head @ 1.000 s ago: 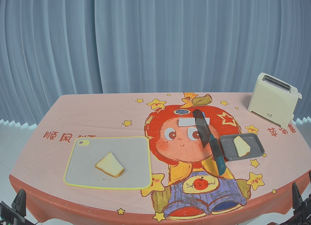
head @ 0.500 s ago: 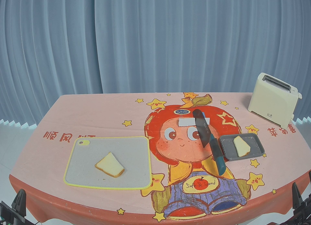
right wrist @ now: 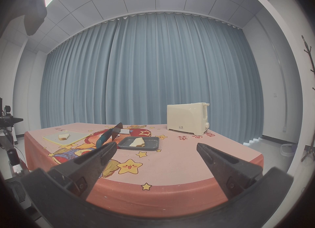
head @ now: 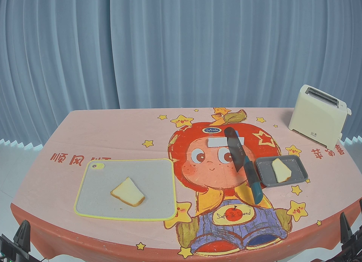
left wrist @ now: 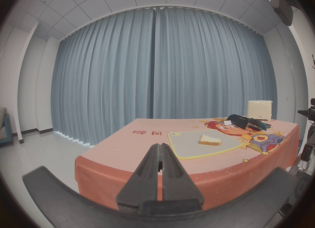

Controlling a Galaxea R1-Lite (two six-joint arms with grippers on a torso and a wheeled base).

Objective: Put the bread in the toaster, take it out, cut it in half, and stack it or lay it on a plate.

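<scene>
Head view: one bread half [head: 127, 192] sits on the cutting board [head: 151, 176], knife [head: 243, 162] lies mid-table, the other half [head: 281, 169] is in the grey tray [head: 264, 171], toaster [head: 318, 115] far right. Left gripper [left wrist: 160, 150] is pinched together, right gripper [right wrist: 156, 145] spread wide

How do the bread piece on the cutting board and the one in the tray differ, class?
The board piece lies on the yellow-rimmed cutting board at the robot's left; the tray piece lies in the dark tray at its right. The board piece looks broader, with a browner crust; the tray piece looks narrower and paler. Both are wedge-shaped cut pieces.
</scene>
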